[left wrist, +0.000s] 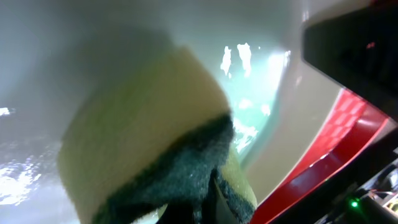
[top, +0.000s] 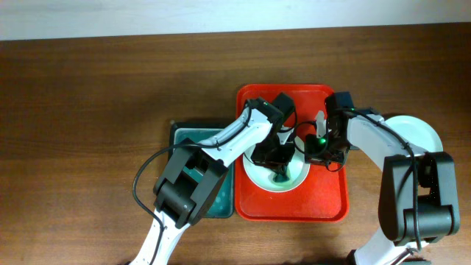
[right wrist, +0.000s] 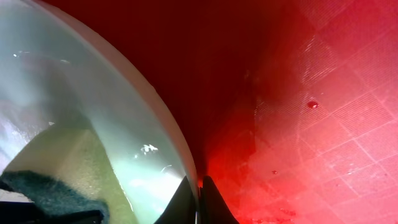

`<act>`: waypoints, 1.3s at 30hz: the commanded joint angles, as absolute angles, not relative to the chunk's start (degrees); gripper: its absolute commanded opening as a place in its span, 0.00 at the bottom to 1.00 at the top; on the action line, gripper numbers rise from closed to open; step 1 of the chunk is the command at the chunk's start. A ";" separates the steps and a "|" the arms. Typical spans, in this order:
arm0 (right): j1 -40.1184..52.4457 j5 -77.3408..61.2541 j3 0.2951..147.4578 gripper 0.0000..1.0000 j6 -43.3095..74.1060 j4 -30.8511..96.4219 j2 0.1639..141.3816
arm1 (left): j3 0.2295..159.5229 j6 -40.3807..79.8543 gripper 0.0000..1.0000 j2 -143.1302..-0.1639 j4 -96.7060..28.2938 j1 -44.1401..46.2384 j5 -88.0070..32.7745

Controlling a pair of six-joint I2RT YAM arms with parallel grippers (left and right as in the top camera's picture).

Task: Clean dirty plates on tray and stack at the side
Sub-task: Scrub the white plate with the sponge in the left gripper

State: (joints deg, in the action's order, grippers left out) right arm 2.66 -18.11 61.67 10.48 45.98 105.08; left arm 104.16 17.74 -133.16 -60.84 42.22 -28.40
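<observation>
Left jaws: clenched on the sponge (left wrist: pixel 143 124). Yellow foam bulges out ahead of them, with the dark green scouring layer folded in at the grip. The foam face is pressed against the wet inner surface of the pale green plate (left wrist: pixel 74 37).

Right jaws: pinched shut on the rim of the same plate (right wrist: pixel 93 93), at roughly its 2 o'clock as seen from overhead. One tip is inside the lip and one outside. This reads as a steadying hold while the other arm scrubs.

Plate location: the plate (top: pixel 259 171) lies flat in the red tray (top: pixel 327 202), toward the tray's 7 o'clock. The two wrists are crowded over it, nearly touching.

- Whether the teal smear at centre is gone: cannot tell. The sponge (top: pixel 283 175) covers that spot.
- A pale plate (top: pixel 419 132) rests on the bench (top: pixel 88 88) at the tray's 3 o'clock, partly under the right arm. It looks already set aside. Whether it is one plate or two, I cannot tell.
- A dark green tray (top: pixel 221 210) sits at the red tray's 9 o'clock, just beside it.

Risks from here (judgement):
- The glaze is wet and the rim pinch is narrow. A hard sideways stroke of the sponge could pull the lip out of the right jaws, and the plate would skid or spin.
- Pressing too far down squashes the foam, so the left fingertips could scrape the plate.
- The sponge is held by a fold and drag may work it loose.
- With the wrists this close, a wide scrubbing sweep toward 2 o'clock risks a knock between the arms.
- Droplets on the tray floor (right wrist: pixel 323 124) make it slick if the plate is slid instead of lifted.
</observation>
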 commanded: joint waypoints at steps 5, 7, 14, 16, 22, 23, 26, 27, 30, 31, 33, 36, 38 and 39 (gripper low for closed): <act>2.59 -17.32 61.60 0.04 10.79 45.58 105.51 | 103.81 21.41 0.00 -134.54 -50.48 36.97 -18.17; 2.59 -17.32 61.60 0.04 10.79 45.58 105.51 | 103.81 21.41 0.00 -134.54 -46.63 35.64 -18.20; 2.59 -17.32 61.60 0.04 10.76 45.60 105.51 | 103.81 21.41 0.00 -134.54 -40.47 35.00 -23.90; 2.59 -17.32 61.60 0.04 10.76 45.60 105.51 | 103.81 21.41 0.00 -134.56 -39.20 35.64 -24.18; 2.59 -17.32 61.60 0.04 10.76 45.60 105.51 | 103.81 21.43 0.01 -134.58 -36.67 37.89 -25.82; 2.59 -17.32 61.60 0.04 10.76 45.58 105.51 | 103.81 21.43 0.00 -134.58 -36.67 38.04 -26.46; 2.59 -17.32 61.60 0.04 10.76 45.67 105.51 | 103.81 21.39 0.00 -134.56 -38.26 37.80 -24.43; 2.59 -17.32 61.60 0.04 10.76 45.80 105.51 | 103.81 21.39 0.00 -134.58 -39.57 37.34 -22.63; 2.59 -17.32 61.60 0.04 10.76 46.02 105.51 | 103.83 21.37 0.00 -134.56 -45.89 35.51 -18.28; 2.59 -17.32 61.60 0.04 10.76 46.02 105.51 | 103.83 21.34 0.00 -134.56 -47.88 35.07 -16.78; 2.59 -17.32 61.60 0.04 10.76 46.00 105.51 | 103.83 20.93 0.00 -134.56 -52.18 34.28 -13.45; 2.59 -17.32 61.60 0.04 10.76 46.00 105.51 | 104.22 20.93 0.00 -134.54 -58.33 33.58 -7.42; 2.59 -17.34 61.60 0.04 10.76 46.02 105.51 | 105.69 20.95 0.00 -134.54 -62.26 33.58 -4.58; 2.59 -17.34 61.60 0.04 10.79 46.02 105.51 | 106.32 20.95 0.00 -134.54 -63.51 33.61 -4.38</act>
